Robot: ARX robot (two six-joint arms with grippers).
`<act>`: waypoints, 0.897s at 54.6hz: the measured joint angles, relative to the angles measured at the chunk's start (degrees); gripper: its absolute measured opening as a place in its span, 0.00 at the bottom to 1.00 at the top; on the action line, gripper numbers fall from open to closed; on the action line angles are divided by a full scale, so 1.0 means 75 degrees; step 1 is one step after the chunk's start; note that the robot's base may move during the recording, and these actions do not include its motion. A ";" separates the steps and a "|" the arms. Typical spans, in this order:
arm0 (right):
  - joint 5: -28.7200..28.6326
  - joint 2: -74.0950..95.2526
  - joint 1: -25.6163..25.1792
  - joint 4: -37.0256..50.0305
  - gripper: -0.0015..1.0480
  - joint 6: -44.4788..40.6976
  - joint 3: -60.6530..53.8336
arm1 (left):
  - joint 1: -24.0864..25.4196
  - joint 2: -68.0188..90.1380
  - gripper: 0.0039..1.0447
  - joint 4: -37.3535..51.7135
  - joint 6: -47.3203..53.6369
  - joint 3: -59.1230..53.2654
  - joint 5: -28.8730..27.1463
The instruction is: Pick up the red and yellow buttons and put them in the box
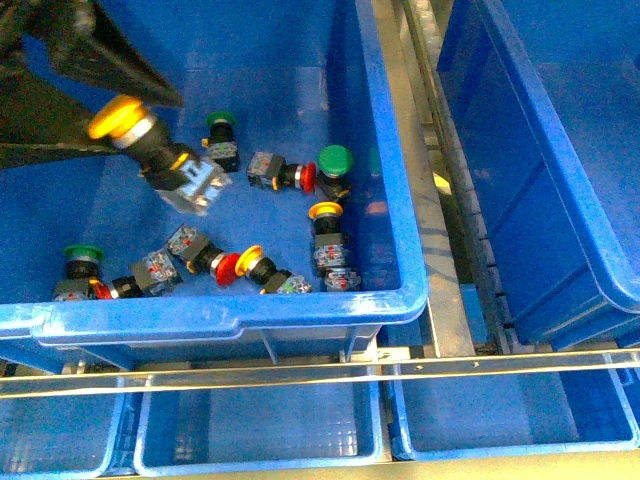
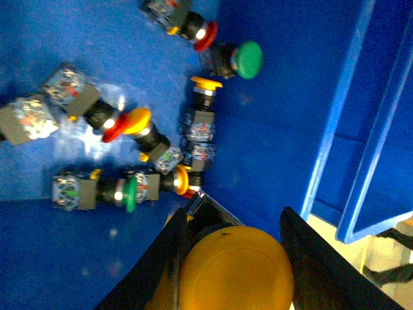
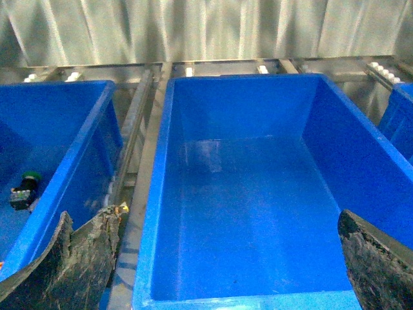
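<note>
Left hand [image 2: 242, 216], grasping a yellow button [image 2: 235, 271] above the loose switches [image 1: 228, 265], must clear the crate rim [image 1: 395, 180] before letting go low in the empty box [image 3: 245, 213].

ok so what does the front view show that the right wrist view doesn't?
Front only: left end effector shut on a yellow button above the left crate, the red and yellow buttons on its floor, shallow trays below. Right wrist only: right end effector open over the right crate, whose whole floor shows no buttons; corrugated metal wall behind. Both: the two crates, the rail between them, a green button in the left one.
</note>
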 joint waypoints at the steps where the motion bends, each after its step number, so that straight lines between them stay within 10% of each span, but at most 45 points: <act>1: 0.0000 0.0000 0.0000 0.0000 0.94 0.0000 0.0000 | -0.0073 0.0000 0.32 0.0026 -0.0076 0.0000 -0.0023; 20: 0.0000 0.0000 0.0000 0.0000 0.94 0.0000 0.0000 | -0.1868 0.0070 0.32 0.0507 -0.1658 0.0224 -0.0734; 49: 0.0000 0.0000 0.0000 0.0000 0.94 0.0000 0.0000 | -0.2795 0.0831 0.32 0.0574 -0.2346 0.1221 -0.1891</act>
